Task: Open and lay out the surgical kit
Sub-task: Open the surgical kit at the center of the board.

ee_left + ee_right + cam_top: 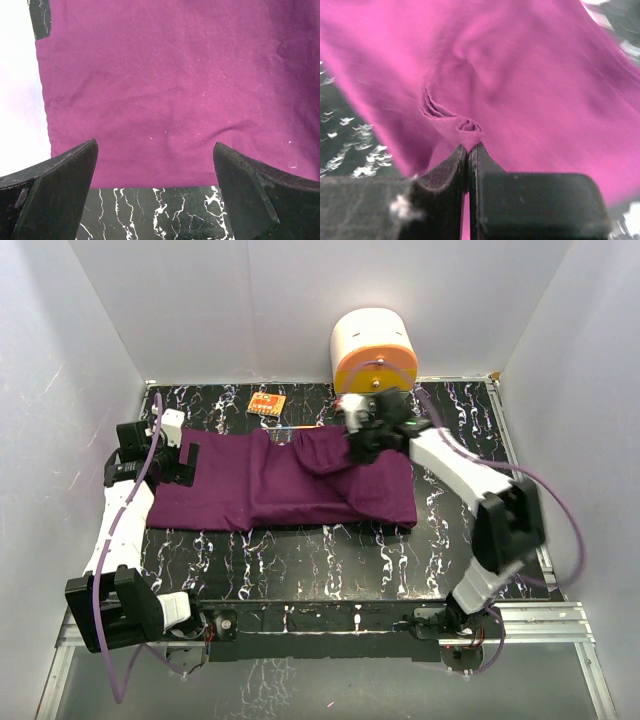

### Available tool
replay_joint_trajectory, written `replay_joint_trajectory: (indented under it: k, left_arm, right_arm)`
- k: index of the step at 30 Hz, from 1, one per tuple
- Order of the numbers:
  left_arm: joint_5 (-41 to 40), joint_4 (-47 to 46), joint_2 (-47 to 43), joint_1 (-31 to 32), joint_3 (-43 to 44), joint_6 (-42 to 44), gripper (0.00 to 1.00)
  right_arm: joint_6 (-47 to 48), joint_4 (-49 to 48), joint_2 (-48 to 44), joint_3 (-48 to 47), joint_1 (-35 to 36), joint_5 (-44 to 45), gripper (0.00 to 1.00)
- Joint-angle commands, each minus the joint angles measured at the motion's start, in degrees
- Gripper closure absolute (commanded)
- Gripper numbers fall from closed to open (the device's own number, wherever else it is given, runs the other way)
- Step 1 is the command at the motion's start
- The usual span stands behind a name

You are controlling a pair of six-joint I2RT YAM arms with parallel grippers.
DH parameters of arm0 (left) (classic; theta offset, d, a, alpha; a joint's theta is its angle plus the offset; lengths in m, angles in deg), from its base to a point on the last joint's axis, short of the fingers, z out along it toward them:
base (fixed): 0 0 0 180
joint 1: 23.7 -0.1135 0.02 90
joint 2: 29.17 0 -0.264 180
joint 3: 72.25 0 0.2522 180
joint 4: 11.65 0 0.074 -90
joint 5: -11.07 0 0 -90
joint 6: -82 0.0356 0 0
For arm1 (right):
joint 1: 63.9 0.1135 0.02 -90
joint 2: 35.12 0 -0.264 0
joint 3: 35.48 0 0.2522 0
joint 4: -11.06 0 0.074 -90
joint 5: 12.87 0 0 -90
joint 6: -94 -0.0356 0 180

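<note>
The surgical kit shows only as a large purple cloth [285, 480] folded into a long bundle across the black marbled table [300, 570]; its contents are hidden. My right gripper [352, 445] is shut on a pinched fold of the purple cloth [469, 131] near the bundle's upper right, and the cloth rises in a peak there. My left gripper [188, 462] hovers at the bundle's left end, open, its fingers [60, 190] wide apart over the edge of the purple cloth [160, 100], holding nothing.
A rounded white-and-orange drawer cabinet [374, 350] stands at the back, just behind the right gripper. A small orange packet [267, 403] lies on the table behind the cloth. White walls close in the table on three sides.
</note>
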Motion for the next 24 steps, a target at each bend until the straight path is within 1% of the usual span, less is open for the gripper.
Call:
replay_joint_trajectory:
  k: [1,3,4,5,7,8,11,13,15,17,20,21,22,24]
  left_arm:
    - [3.41,-0.51,0.61,-0.07,2.32,2.00,0.02]
    - [4.42,-1.81,0.50,-0.07,1.34,2.09,0.02]
    - [5.09,-2.58,0.43,-0.07,0.57,2.00,0.02]
    - [5.72,-3.43,0.48,-0.07,-0.25,1.91,0.02]
    - [6.89,-4.92,0.97,-0.10,-1.74,1.59,0.02]
    - [7.32,-5.52,1.36,-0.07,-2.32,1.44,0.02]
    - [7.65,-5.94,2.88,-0.07,-3.51,1.31,0.02]
    - [7.25,-6.41,3.24,-0.11,-4.38,1.71,0.02]
    - [6.85,-7.20,3.35,-0.07,-5.12,2.03,0.02]
    - [6.43,-7.84,3.35,-0.07,-5.66,2.27,0.02]
    - [6.31,-8.72,3.60,-0.09,-6.01,1.80,0.02]
    - [6.39,-8.94,3.86,-0.02,-6.02,1.45,0.02]
    - [6.56,-9.05,4.12,-0.06,-5.97,1.13,0.02]
    - [6.97,-8.80,4.71,-0.07,-5.55,0.68,0.02]
  right_arm:
    - [-2.72,-8.98,-22.38,16.52,-15.55,16.01,1.00]
    - [-1.47,-14.04,-31.29,25.74,-24.02,22.30,1.00]
    - [-0.43,-15.81,-35.15,29.58,-28.96,25.07,0.95]
    - [0.63,-17.40,-37.99,32.76,-32.92,27.77,0.88]
    - [3.29,-20.61,-41.84,38.20,-38.19,33.57,0.66]
    - [4.39,-22.61,-42.59,40.62,-39.75,36.27,0.58]
    - [7.44,-26.72,-40.95,44.28,-44.03,41.56,0.54]
    - [7.56,-26.77,-37.95,43.70,-46.78,41.70,0.53]
    - [7.62,-25.98,-35.26,42.59,-47.34,41.67,0.52]
    - [7.71,-23.02,-34.10,39.98,-47.34,34.87,0.48]
    - [8.13,-18.13,-33.19,36.23,-47.34,17.49,0.38]
    - [7.98,-16.75,-32.36,34.46,-47.34,12.87,0.36]
    - [7.17,-16.10,-30.97,32.90,-47.34,9.71,0.35]
    - [5.73,-15.85,-27.05,29.41,-47.34,8.04,0.33]
